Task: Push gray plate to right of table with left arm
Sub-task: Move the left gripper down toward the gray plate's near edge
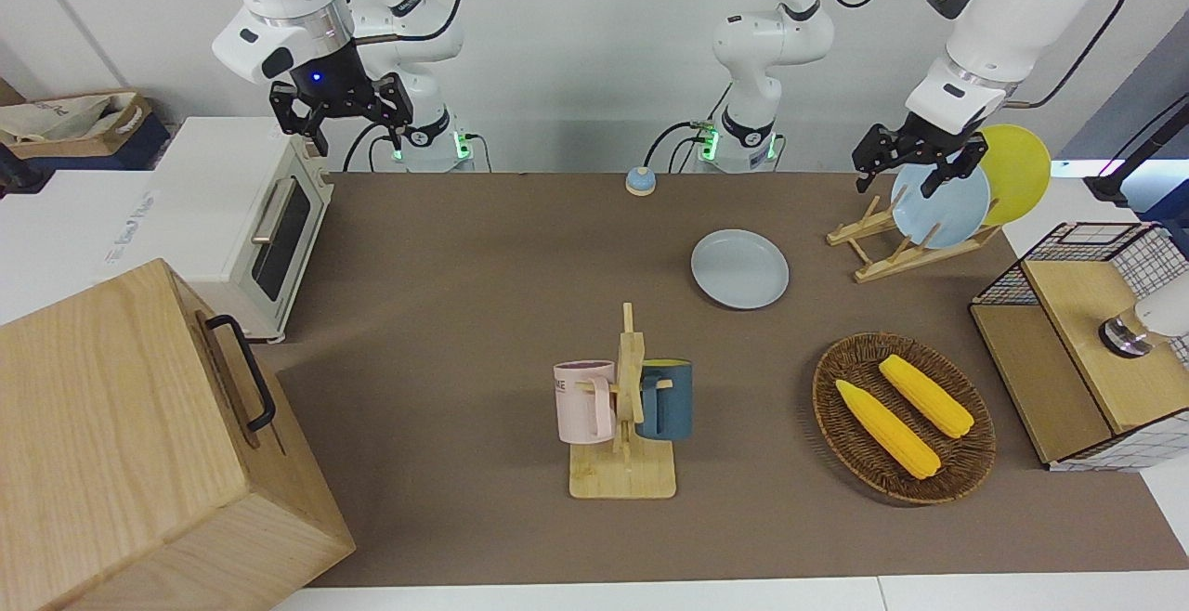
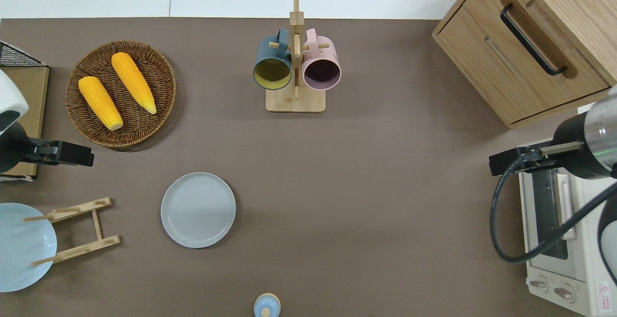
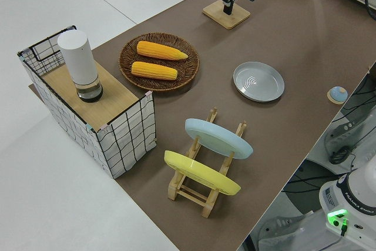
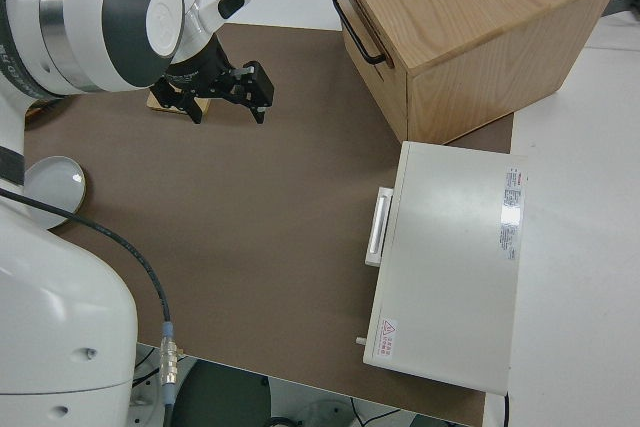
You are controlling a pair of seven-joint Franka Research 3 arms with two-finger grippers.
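Gray plate (image 2: 198,209) is seen flat on the table (image 2: 376,187), beside the wooden rack (image 2: 77,230), untouched. Left gripper (image 1: 920,158) is held aloft, fingers spread, gripping nothing. Approach not begun; descent to the rim is called for. Right arm is parked.

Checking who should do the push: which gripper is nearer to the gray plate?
Left. The left gripper hangs up off the gray plate, toward the left arm's end; the right gripper is parked across the table.

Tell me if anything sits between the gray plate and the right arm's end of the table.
Nothing visible does. From the gray plate toward the toaster oven at that end, the table is bare brown cover; the mug rack stands farther from the robots.
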